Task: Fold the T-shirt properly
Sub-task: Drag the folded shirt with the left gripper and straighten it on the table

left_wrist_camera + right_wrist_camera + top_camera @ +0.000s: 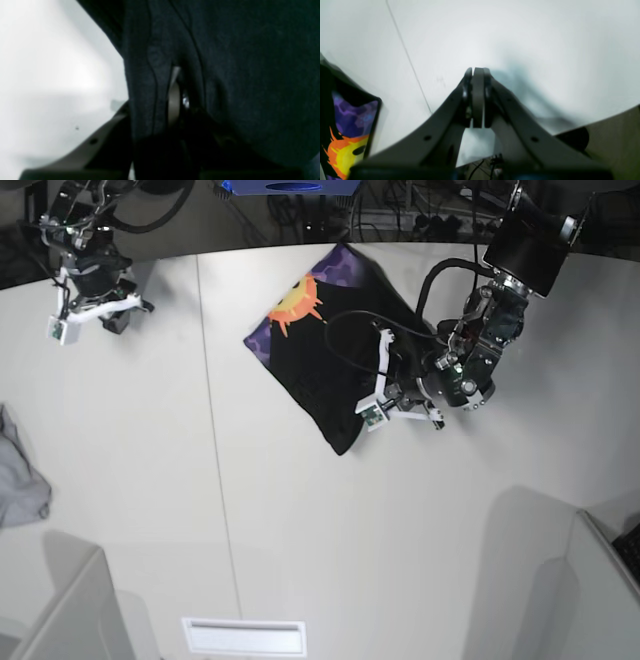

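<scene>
The white table (300, 560) fills most of the frame, a thin seam running down it, and the T-shirt (330, 370) lies across its far middle as a slanted black parcel, already doubled over, with the orange sun and purple band showing at its far corner. Off at the table's left edge there is a small grey cloth (20, 480), well apart from the action.

The left arm reaches in over the shirt's right side, and the left gripper (400, 395) is buried in the fabric near the lower corner. From its wrist camera, black cloth drapes right across the fingers, a fold running between the jaws, which stand only narrowly apart. That looks like a pinch on a layer of the shirt.

The right gripper (478, 75) sits away at the far left of the table, jaws pressed fully together with nothing between them, over bare table. The printed corner of the shirt is off to the right of those jaws, well clear.

My read: we're mid-fold, one arm working a layer by itself. The next move calls for carrying that pinched edge up and over the body without dragging the whole parcel, then laying it flat. A single-point hold could let the layer bunch or slip.
</scene>
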`<move>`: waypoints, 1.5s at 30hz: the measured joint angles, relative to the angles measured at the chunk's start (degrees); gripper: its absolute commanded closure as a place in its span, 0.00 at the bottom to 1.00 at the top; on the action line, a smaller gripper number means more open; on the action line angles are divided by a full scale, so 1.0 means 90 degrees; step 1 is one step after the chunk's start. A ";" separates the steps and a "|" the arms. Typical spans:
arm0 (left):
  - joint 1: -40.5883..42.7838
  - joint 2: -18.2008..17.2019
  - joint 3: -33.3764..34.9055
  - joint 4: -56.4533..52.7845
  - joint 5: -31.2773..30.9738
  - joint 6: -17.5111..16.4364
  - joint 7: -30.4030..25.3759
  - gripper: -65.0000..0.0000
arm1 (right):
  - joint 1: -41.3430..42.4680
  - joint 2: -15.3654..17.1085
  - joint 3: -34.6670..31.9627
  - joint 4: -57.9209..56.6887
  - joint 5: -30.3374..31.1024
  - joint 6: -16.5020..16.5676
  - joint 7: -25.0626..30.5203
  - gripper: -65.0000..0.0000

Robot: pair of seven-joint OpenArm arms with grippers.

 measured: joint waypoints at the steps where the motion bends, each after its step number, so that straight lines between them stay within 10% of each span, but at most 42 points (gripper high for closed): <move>1: -0.0053 -0.0005 0.0090 -0.0007 0.0007 0.0002 0.0002 1.00 | -0.0005 0.0007 0.0012 0.0000 0.0002 0.0002 0.0000 1.00; 17: -0.1316 -0.0024 0.1790 -0.0100 0.0143 0.0002 0.0097 1.00 | -0.0177 -0.0172 0.0049 0.0000 -0.0007 0.0549 0.0053 1.00; 33: -0.2305 -0.0019 0.3206 -0.1166 0.0177 -0.0369 -0.1817 1.00 | -0.0185 -0.0189 0.0049 0.0000 0.0002 0.0549 0.0051 1.00; 45: -0.2514 0.0891 0.3594 -0.1644 0.1812 -0.1185 -0.2074 1.00 | -0.0126 -0.0189 0.0019 0.0000 0.0002 0.0549 0.0046 1.00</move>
